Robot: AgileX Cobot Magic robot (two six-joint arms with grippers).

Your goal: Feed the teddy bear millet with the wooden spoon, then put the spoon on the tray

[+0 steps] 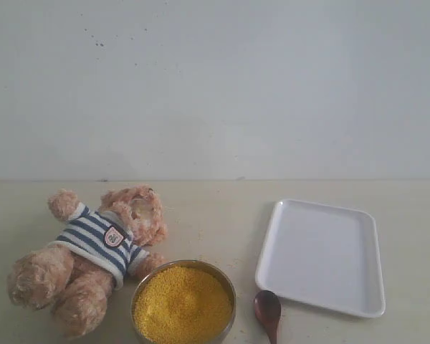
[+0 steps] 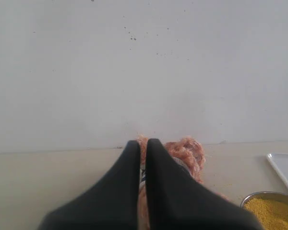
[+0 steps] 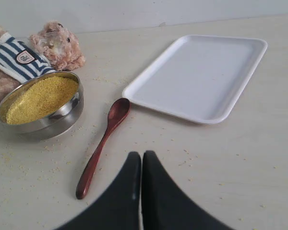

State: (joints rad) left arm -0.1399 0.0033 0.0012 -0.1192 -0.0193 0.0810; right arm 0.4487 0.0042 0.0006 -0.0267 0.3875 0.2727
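Between metal bowl point(image 3: 53, 122) left and tray point(image 3: 201, 72) right, the wooden spoon point(image 3: 103, 146) lies flat on the desk point(image 3: 259, 167); both arms' jaws pressed together, empty. Danger: thin handle skidding away, or a nudged bowl spilling millet point(image 3: 41, 98).

The teddy bear point(image 1: 140, 211) is shaggy, clumped plush in a soft striped cloth shirt point(image 1: 93, 240). Beside it the millet point(image 1: 181, 304) makes a dry, grainy, matt heap in a metal bowl point(image 3: 57, 117) whose polished wall shines. The wooden spoon point(image 3: 103, 146) is dark, smooth wood with a slight sheen; the tray point(image 1: 322, 254) is smooth white plastic with a soft gloss; the table point(image 3: 259, 158) is pale and matt, dusted with loose grains; and the left gripper point(image 2: 143, 143) and right gripper point(image 3: 141, 154) look smooth, matt black.
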